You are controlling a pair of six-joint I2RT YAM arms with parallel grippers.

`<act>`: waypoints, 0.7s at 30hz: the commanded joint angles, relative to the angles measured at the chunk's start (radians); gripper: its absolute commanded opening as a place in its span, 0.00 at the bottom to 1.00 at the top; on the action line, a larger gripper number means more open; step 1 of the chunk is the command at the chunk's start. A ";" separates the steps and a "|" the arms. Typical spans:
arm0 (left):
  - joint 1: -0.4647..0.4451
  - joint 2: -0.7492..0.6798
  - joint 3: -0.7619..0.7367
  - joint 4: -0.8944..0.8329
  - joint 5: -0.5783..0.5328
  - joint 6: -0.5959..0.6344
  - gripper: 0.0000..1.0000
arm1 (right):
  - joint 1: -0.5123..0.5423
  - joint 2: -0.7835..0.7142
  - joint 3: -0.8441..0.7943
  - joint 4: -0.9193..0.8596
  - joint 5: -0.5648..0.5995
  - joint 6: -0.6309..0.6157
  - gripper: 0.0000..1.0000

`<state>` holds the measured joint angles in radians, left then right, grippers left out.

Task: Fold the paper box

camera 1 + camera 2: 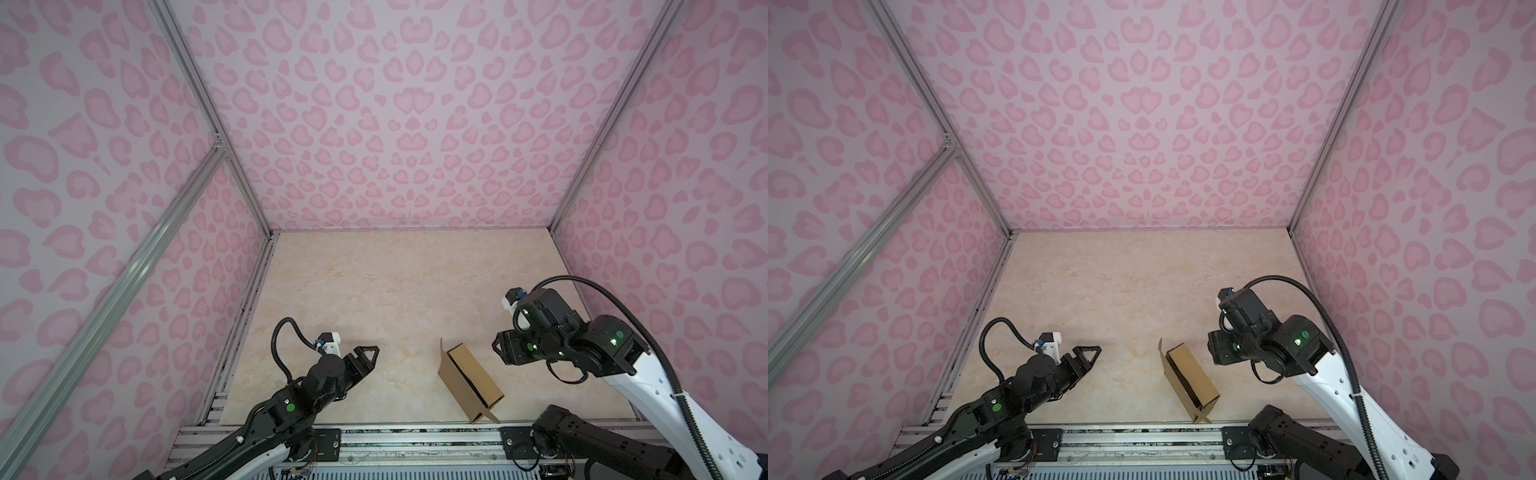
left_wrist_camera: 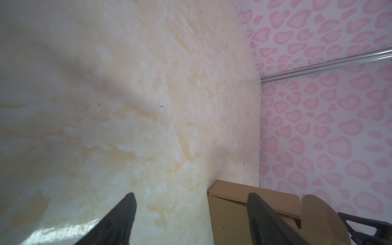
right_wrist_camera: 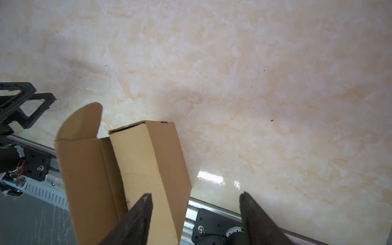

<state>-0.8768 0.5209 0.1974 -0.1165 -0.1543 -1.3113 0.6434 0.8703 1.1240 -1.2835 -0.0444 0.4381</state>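
Your paper box (image 1: 469, 380) lies on the marbled cream tabletop (image 1: 395, 282), near the front edge and right of centre, its long axis running diagonally from far-left to near-right. It is partly formed: a long narrow body with one wall raised along its left side and a small flap at the near end resting on the tabletop. From the right wrist view the paper box (image 3: 148, 165) shows a rounded tuck flap standing up at one end. You will find no printing, label or brand on the brown cardboard in any view; no writing is legible elsewhere either.

Your left gripper (image 1: 368, 357) sits well left of the box, apart from it, jaws spread wide and empty, as the left wrist view confirms. Your right gripper (image 3: 196, 220) hovers just to the right of the box, jaws apart with nothing between them. In the top left view its fingers stick out to the left of the wrist housing.
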 commanded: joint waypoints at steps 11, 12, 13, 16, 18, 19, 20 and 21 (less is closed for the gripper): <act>-0.229 0.292 0.075 0.198 -0.133 -0.081 0.86 | -0.096 -0.253 -0.359 0.128 -0.018 0.158 0.65; -0.241 0.314 0.082 0.215 -0.136 -0.084 0.86 | -0.095 -0.258 -0.375 0.141 -0.016 0.178 0.66; -0.251 0.336 0.090 0.225 -0.138 -0.085 0.86 | -0.096 -0.263 -0.391 0.153 -0.016 0.193 0.66; -0.277 0.422 0.133 0.272 -0.134 -0.081 0.86 | -0.096 -0.284 -0.437 0.197 -0.025 0.218 0.65; -0.290 0.474 0.160 0.299 -0.124 -0.078 0.86 | -0.096 -0.286 -0.444 0.204 -0.013 0.235 0.65; -0.290 0.491 0.168 0.328 -0.120 -0.079 0.86 | -0.096 -0.287 -0.451 0.206 -0.012 0.241 0.65; -0.292 0.506 0.175 0.343 -0.117 -0.080 0.86 | -0.096 -0.290 -0.463 0.211 -0.013 0.253 0.65; -0.293 0.518 0.182 0.354 -0.111 -0.080 0.86 | -0.096 -0.298 -0.480 0.218 -0.019 0.266 0.65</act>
<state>-1.1671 1.0126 0.3576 0.1459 -0.2607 -1.3872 0.5480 0.5831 0.6685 -1.1000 -0.0731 0.6529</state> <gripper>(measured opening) 0.864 0.649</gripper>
